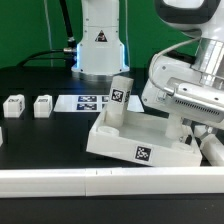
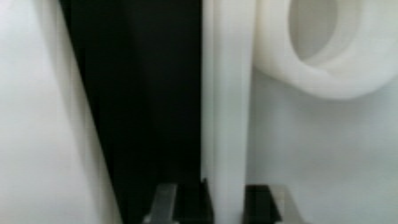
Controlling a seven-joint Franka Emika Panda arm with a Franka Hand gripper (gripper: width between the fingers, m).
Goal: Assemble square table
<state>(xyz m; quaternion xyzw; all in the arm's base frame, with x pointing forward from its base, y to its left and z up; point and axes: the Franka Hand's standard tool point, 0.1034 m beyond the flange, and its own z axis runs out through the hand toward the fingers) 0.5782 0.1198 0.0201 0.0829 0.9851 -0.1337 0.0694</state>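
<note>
The white square tabletop (image 1: 130,140) lies near the front wall with a tag on its front rim. It looks slightly tilted. One tagged leg block (image 1: 120,96) stands upright at its far corner. Two more leg blocks (image 1: 14,105) (image 1: 43,104) lie on the table at the exterior view's left. My gripper (image 1: 192,128) is at the tabletop's right side. In the wrist view my gripper (image 2: 221,205) has a dark finger (image 2: 175,205) on each side of the tabletop's raised rim (image 2: 224,110), closed against it. A round corner socket (image 2: 329,50) shows beside the rim.
The marker board (image 1: 88,101) lies flat behind the tabletop, in front of the robot base (image 1: 98,45). The long white border wall (image 1: 100,180) runs along the front edge. The arm's body fills the exterior view's upper right.
</note>
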